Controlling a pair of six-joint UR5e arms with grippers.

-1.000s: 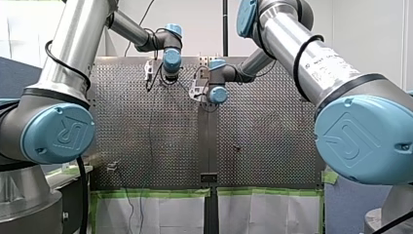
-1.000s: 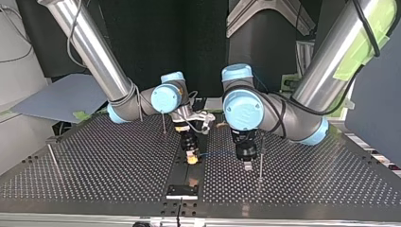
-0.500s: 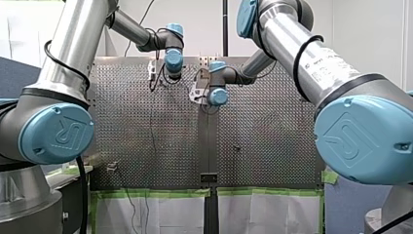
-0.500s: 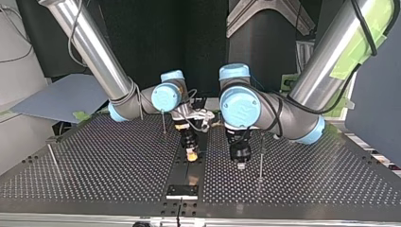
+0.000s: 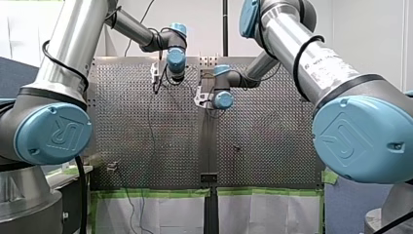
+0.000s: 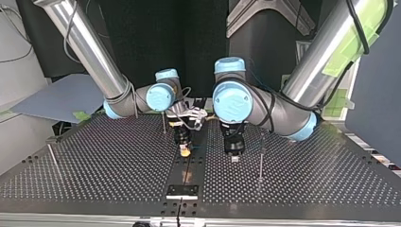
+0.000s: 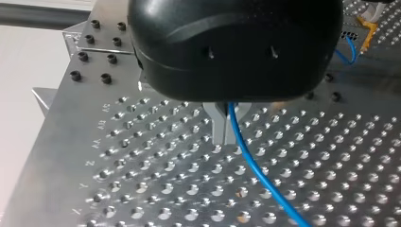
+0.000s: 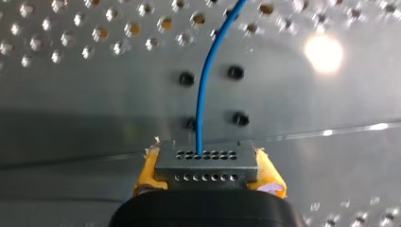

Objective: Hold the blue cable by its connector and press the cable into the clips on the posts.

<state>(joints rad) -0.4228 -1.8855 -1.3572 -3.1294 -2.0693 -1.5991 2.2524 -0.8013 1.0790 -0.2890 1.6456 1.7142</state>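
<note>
Nearest to me, my right jaws pinch the connector [image 8: 204,166], a small grey metal block with rows of holes, held by its sides between the yellow pads [image 8: 269,178]. I judge that the right place to hold: it is the one rigid part, and the pads can bite it without crushing anything. The blue cable [image 8: 203,90] leaves the middle of the connector's face and bends away over the desk [image 8: 71,109].

Further along, my left jaws are pressed together on the same cable, the metal fingers [image 7: 218,127] closed round it just above the desk. Past them it runs on in a loose curve over the holes.

It looks thin, light and springy. I expect it to hold its bend and pop out of a clip unless pushed fully home. Its smooth jacket would likely slip through metal fingers, which suits guiding it but not hauling on it. A hard tug would strain the spot where the wire enters the connector.

Beyond, in the top view, a post [image 6: 260,160] stands just beside my left jaws at the view's right. Another [image 6: 163,124] stands behind my right wrist, and a third [image 6: 51,155] is well apart at the left. The clips are too small to make out, so I cannot tell whether the cable sits in any.
</note>
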